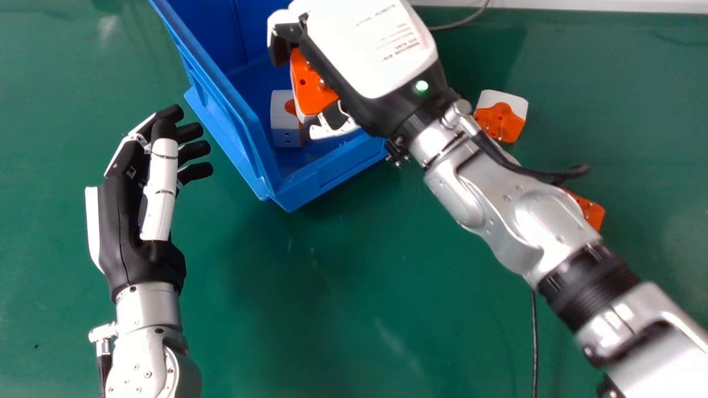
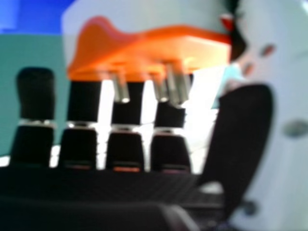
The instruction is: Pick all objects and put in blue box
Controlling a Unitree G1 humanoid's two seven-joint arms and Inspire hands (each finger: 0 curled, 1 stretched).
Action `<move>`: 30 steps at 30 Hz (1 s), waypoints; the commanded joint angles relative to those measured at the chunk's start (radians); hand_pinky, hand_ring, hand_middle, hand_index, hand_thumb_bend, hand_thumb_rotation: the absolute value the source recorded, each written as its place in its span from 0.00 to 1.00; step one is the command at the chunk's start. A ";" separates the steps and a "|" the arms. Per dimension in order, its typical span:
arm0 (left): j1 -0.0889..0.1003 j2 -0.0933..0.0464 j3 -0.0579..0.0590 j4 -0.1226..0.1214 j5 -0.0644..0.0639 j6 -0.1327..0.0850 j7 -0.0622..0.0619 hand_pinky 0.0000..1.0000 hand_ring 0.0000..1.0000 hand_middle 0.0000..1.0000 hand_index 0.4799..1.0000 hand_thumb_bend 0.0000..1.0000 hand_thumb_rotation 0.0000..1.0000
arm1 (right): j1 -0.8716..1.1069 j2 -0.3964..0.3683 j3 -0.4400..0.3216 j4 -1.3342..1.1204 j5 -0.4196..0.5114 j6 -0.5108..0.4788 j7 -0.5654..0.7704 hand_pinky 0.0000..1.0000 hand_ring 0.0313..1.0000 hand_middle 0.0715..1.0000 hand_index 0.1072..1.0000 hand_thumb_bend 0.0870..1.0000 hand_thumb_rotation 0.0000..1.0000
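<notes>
Our right robot hand (image 1: 371, 52) gripped a plug unit (image 1: 313, 87) over the blue box (image 1: 332, 170); we had one placed unit (image 1: 284, 120) inside, with an exposed unit (image 1: 500, 117) and a half-hidden unit (image 1: 591, 213) left on the tabletop (image 1: 332, 293).

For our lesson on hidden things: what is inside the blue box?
Inside the blue box sits a white-and-orange adapter, partly covered. The right robot hand and its held adapter hide more of the interior; anything behind them cannot be seen.

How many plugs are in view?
4 plugs: one in the right hand, one in the box, one beside the right arm, one partly behind it. Others may be hidden.
</notes>
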 commanded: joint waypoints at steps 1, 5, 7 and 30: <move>-0.004 0.003 -0.001 -0.009 0.001 -0.012 -0.004 0.59 0.64 0.67 0.41 0.54 0.63 | -0.104 0.023 0.022 0.084 -0.007 -0.011 -0.076 0.32 0.43 0.47 0.45 0.45 0.00; -0.003 0.004 -0.001 -0.012 0.004 -0.003 0.001 0.60 0.64 0.66 0.41 0.54 0.63 | -0.191 0.055 0.057 0.247 -0.004 -0.012 -0.143 0.31 0.42 0.47 0.45 0.45 0.00; -0.004 0.005 0.001 -0.007 0.003 -0.009 -0.001 0.60 0.64 0.66 0.41 0.54 0.63 | -0.224 0.066 0.082 0.313 -0.008 -0.010 -0.169 0.31 0.42 0.47 0.45 0.45 0.00; -0.023 0.017 0.019 0.059 0.000 -0.063 -0.028 0.59 0.64 0.66 0.39 0.51 0.62 | -0.348 0.106 0.258 0.571 -0.033 0.032 -0.313 0.31 0.42 0.46 0.47 0.45 0.00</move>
